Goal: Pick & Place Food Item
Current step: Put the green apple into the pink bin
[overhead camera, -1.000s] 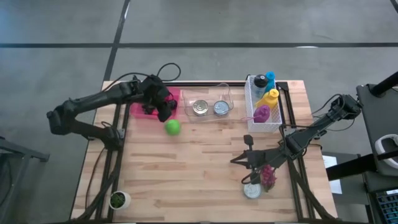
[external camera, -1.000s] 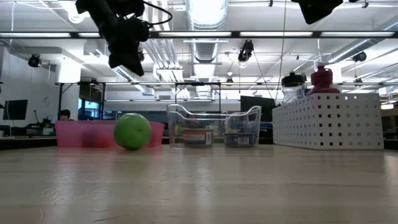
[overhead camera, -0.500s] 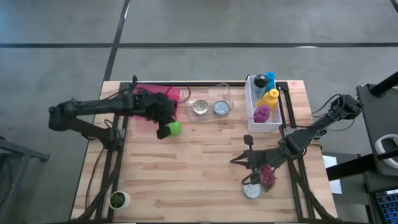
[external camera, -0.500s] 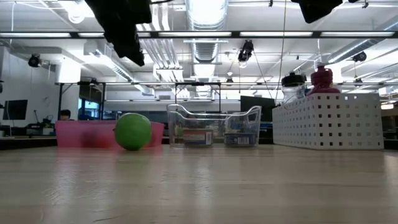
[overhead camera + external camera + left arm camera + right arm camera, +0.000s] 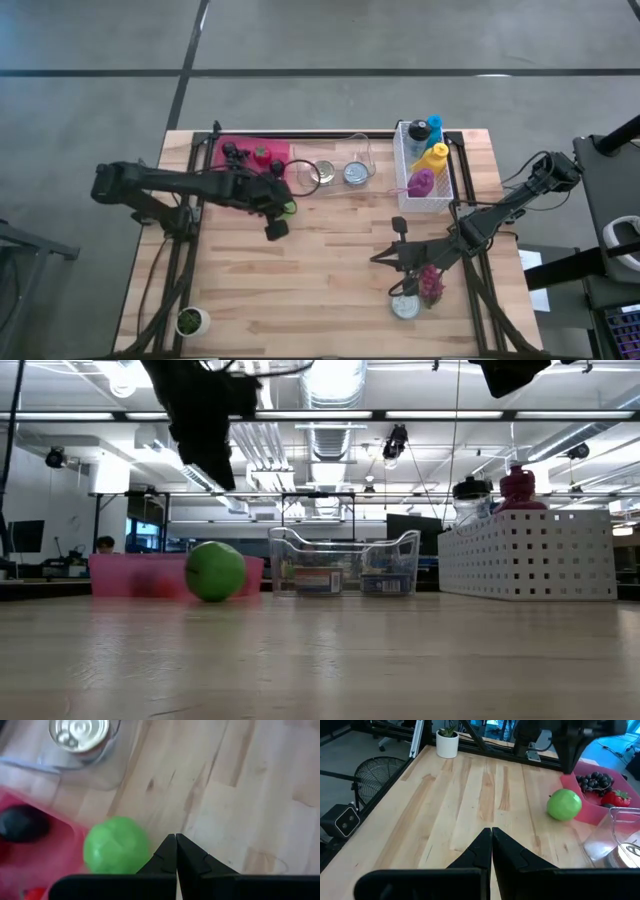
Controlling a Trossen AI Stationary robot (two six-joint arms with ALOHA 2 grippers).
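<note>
The green apple (image 5: 287,208) sits on the bench (image 5: 330,270) left of centre in the high view, just beside the pink tray (image 5: 240,152). The left gripper (image 5: 275,228) hovers above it, fingers together and empty. The right gripper (image 5: 392,258) waits at lower right, also pressed together

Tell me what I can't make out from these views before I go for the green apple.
- Green apple: in the high view the left gripper and its arm cover most of it.
- Pink tray: in the low view its contents are only a dark blur behind the wall.
- Can labels in the clear bin: too small to read.
- Right gripper: cut off by the top edge in the low view.
</note>
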